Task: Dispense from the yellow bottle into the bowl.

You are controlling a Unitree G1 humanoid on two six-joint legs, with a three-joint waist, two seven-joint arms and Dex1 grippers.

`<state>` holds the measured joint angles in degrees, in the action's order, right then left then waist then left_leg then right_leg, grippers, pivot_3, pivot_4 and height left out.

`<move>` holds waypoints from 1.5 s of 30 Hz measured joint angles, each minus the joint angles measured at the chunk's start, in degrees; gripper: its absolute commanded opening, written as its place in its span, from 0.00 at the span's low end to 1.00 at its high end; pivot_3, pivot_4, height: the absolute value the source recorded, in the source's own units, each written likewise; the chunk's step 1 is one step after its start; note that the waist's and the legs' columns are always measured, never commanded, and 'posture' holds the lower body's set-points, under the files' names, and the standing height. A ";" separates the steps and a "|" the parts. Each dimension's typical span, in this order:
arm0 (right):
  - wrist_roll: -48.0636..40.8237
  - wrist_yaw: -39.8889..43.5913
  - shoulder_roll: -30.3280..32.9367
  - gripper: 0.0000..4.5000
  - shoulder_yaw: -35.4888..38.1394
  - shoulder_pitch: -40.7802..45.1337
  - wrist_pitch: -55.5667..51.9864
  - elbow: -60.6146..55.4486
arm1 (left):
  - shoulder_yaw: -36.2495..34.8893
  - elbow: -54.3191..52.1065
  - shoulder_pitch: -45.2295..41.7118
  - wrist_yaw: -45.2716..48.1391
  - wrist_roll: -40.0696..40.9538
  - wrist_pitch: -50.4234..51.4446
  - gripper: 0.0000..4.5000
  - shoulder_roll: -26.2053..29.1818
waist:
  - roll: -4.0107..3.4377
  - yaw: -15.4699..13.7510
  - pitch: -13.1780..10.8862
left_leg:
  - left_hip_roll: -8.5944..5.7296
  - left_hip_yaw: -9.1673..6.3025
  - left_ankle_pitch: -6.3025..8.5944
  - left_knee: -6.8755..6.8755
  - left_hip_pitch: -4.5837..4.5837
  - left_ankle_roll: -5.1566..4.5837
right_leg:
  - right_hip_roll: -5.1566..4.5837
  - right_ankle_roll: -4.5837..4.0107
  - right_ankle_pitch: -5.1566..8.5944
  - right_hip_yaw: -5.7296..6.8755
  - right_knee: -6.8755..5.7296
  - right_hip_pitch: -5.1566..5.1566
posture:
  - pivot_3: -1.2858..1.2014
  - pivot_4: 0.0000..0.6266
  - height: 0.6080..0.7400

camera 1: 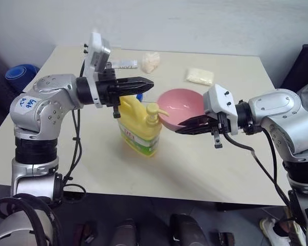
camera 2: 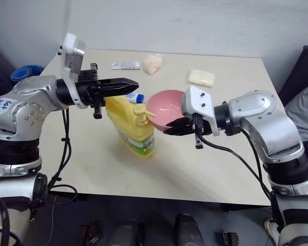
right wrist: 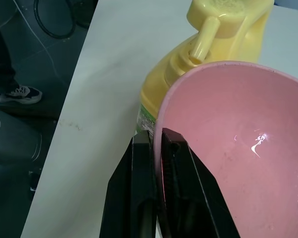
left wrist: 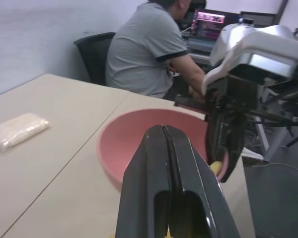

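The yellow bottle (camera 1: 138, 132) stands mid-table, its pump nozzle (camera 1: 153, 109) turned toward the bowl. My right gripper (camera 1: 180, 128) is shut on the near rim of the pink bowl (camera 1: 180, 102) and holds it tilted just right of the pump. In the right wrist view the fingers (right wrist: 144, 163) pinch the bowl's rim (right wrist: 198, 69), and the pump spout (right wrist: 202, 47) sits just outside that rim. My left gripper (camera 1: 150, 82) is shut with nothing in it. It points level to the right, a little above the bottle's top (camera 2: 124, 105).
At the back of the table (camera 1: 210, 164) lie a blue-and-white tube (camera 1: 124, 64), a crumpled white wad (camera 1: 150, 61) and a pale packet (camera 1: 199, 76). A blue item (camera 1: 19, 75) sits off the table's left. A person (left wrist: 144, 47) sits at a laptop beyond the right end.
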<state>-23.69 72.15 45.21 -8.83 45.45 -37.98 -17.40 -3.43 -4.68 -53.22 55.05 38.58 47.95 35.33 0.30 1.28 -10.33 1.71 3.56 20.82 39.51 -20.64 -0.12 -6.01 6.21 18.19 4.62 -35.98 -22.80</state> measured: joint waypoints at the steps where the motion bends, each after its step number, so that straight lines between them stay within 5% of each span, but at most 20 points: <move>1: -0.07 -0.27 0.00 0.00 0.00 0.01 -0.33 -0.46 | 0.07 -0.21 0.00 -0.14 0.27 0.64 0.01 -0.34 | 0.00 0.01 0.00 | 0.01 0.00 0.00 0.00 0.00 0.00 | 0.02 0.00 0.00 0.01 0.00 0.00 | 0.52 0.24 1.00; 14: -2.48 -2.74 1.36 0.00 0.03 0.57 -5.91 -5.28 | 4.36 -6.17 1.81 -0.37 2.13 6.64 0.01 0.12 | 0.01 0.05 0.00 | 0.00 -0.04 0.00 0.00 0.00 0.00 | -0.01 0.00 0.00 -0.12 0.00 0.00 | 0.52 0.24 1.00; 45: -13.59 -3.77 7.44 0.00 4.47 -5.37 -10.78 -15.21 | 7.28 -8.90 5.29 -3.55 -1.04 0.69 0.01 1.35 | 0.00 -0.63 0.04 | 0.01 0.00 0.01 0.00 0.43 -0.01 | -0.04 -0.01 0.00 -0.40 0.03 0.35 | 0.52 0.24 1.00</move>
<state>-37.28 68.38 52.65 -4.36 40.09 -48.76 -32.61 3.84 -13.58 -47.93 51.50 37.54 48.64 36.69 0.29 0.65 -10.29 1.73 3.56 20.83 39.51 -20.21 -0.13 -6.06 6.20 18.19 4.21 -35.95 -22.46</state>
